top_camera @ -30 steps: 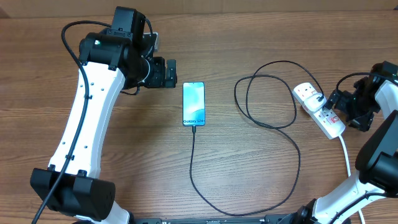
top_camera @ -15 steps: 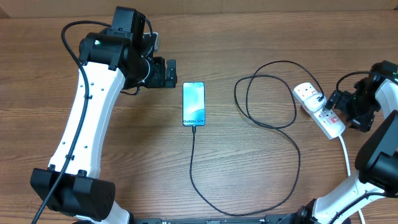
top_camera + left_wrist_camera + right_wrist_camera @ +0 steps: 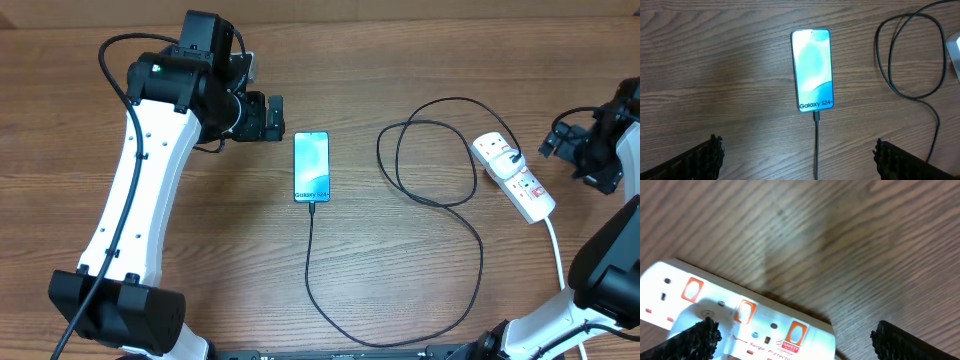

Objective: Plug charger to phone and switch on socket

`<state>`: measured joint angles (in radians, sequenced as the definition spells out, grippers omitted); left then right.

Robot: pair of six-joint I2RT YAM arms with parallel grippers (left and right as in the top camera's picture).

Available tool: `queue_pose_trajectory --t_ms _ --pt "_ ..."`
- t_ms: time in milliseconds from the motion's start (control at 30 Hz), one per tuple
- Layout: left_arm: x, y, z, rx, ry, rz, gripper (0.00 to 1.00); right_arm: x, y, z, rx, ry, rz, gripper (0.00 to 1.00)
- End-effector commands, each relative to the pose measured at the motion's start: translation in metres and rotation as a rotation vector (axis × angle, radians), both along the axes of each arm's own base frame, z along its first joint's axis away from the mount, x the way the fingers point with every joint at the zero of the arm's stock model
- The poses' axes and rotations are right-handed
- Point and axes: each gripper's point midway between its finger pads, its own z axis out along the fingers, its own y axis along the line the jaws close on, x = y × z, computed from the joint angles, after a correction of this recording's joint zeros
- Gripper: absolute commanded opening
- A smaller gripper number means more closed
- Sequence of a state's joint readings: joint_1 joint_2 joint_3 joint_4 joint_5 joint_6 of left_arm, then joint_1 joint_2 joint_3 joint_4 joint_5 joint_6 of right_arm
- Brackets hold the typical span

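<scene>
The phone (image 3: 311, 167) lies flat in the middle of the worktop (image 3: 200, 300) with its screen lit. The charger (image 3: 470, 215) has its tip in the phone's bottom edge, and its black cable runs round in loose loops to a plug (image 3: 509, 157) seated in the socket (image 3: 513, 177) at the right. By my reckoning only the switch is left, and from here I can't tell whether the one beside that plug is already on. The right gripper (image 3: 795, 329) hangs off to the side of the strip with its jaws spread wide and holding nothing. The left gripper (image 3: 797, 146) hovers near the phone, its jaws also parted and empty. My main worry is the row of small red switches (image 3: 742, 311), which sit close together, so a wide fingertip could easily rock the wrong one or two at once. The strip also looks light and nothing is holding it down. A sideways poke, not a straight press, would likely skate it across the wood, and that would drag the cable, which could pull the tip out of the phone. The thick white cord (image 3: 555, 250) trails toward the right arm's base and could snag. A small drift of the left arm would not nudge the phone.
</scene>
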<state>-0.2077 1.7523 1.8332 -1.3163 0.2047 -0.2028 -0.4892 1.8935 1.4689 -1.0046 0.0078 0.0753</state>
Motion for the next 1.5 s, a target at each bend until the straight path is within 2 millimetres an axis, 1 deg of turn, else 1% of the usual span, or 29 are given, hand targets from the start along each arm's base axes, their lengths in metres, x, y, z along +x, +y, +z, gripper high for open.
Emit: queue_pose_trajectory --t_ms 0,100,367,567,700,1067,1267,1400,1467 --pt "0.0 0.0 0.013 -0.005 -0.037 0.006 1.0 -0.01 0.0 -0.021 0.036 0.047 -0.021 1.0" --pt "0.0 0.0 0.013 -0.005 -0.037 0.006 1.0 -0.009 0.008 -0.032 0.085 0.04 -0.014 1.0" --pt "0.0 0.0 0.013 -0.005 -0.037 0.006 1.0 -0.004 0.014 -0.039 0.1 0.017 -0.001 1.0" --pt "0.0 0.0 0.013 -0.005 -0.037 0.006 1.0 -0.007 0.016 -0.048 0.101 0.018 -0.001 1.0" --pt "0.0 0.0 0.013 -0.005 -0.037 0.006 1.0 -0.009 0.021 -0.054 0.125 0.021 0.001 1.0" --pt "0.0 0.0 0.013 -0.005 -0.037 0.006 1.0 -0.009 0.024 -0.061 0.148 0.03 0.003 1.0" --pt "0.0 0.0 0.013 -0.005 -0.037 0.006 1.0 -0.012 0.035 -0.068 0.191 0.054 0.014 1.0" --pt "0.0 0.0 0.013 -0.005 -0.037 0.006 1.0 -0.013 0.043 -0.069 0.196 0.075 0.035 1.0" --pt "0.0 0.0 0.013 -0.005 -0.037 0.006 1.0 -0.013 0.043 -0.069 0.188 0.078 0.038 1.0"
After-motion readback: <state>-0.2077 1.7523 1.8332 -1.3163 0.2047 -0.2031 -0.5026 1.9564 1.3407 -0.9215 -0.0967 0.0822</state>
